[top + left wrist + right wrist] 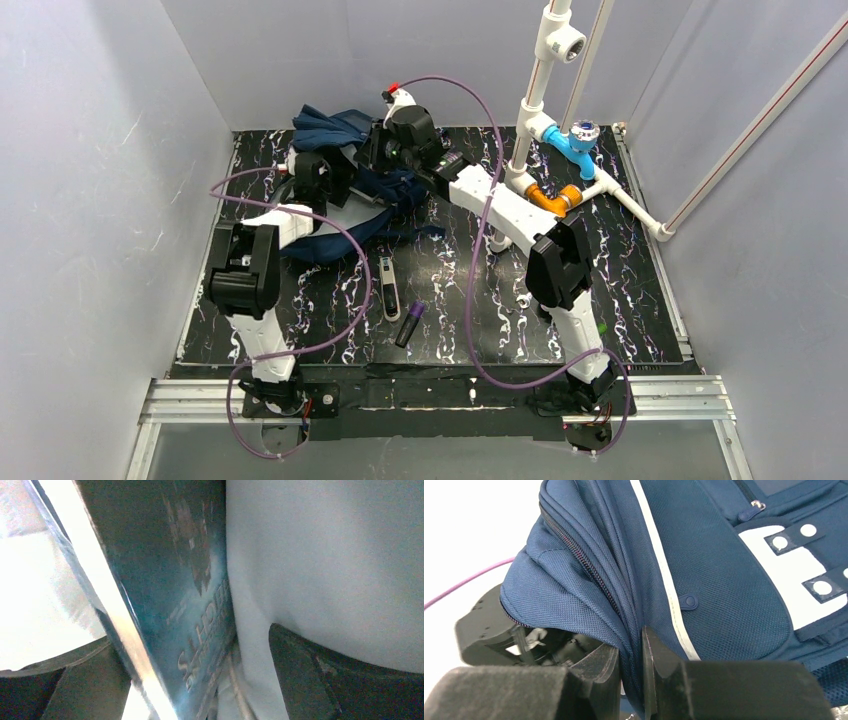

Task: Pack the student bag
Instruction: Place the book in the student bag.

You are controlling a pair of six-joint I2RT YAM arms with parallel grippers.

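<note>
The student bag (330,128), navy with a grey stripe and white patches, lies at the back left of the table. My right gripper (385,150) is shut on a fold of the student bag (704,570) beside its zipper; the fabric is pinched between the right gripper (630,645) jaws. My left gripper (318,172) reaches down into the bag's opening. In the left wrist view a dark teal book (165,580) with embossed lettering stands between the wide-apart left gripper (190,640) fingers, next to a pale smooth surface (325,555). Light shows between the book and the left finger.
A slim grey and black tool (388,288) and a purple marker (410,325) lie on the black marbled table (600,330) in front of the bag. A white pipe frame (530,100) with blue and orange fittings stands at the back right. Pale walls enclose three sides.
</note>
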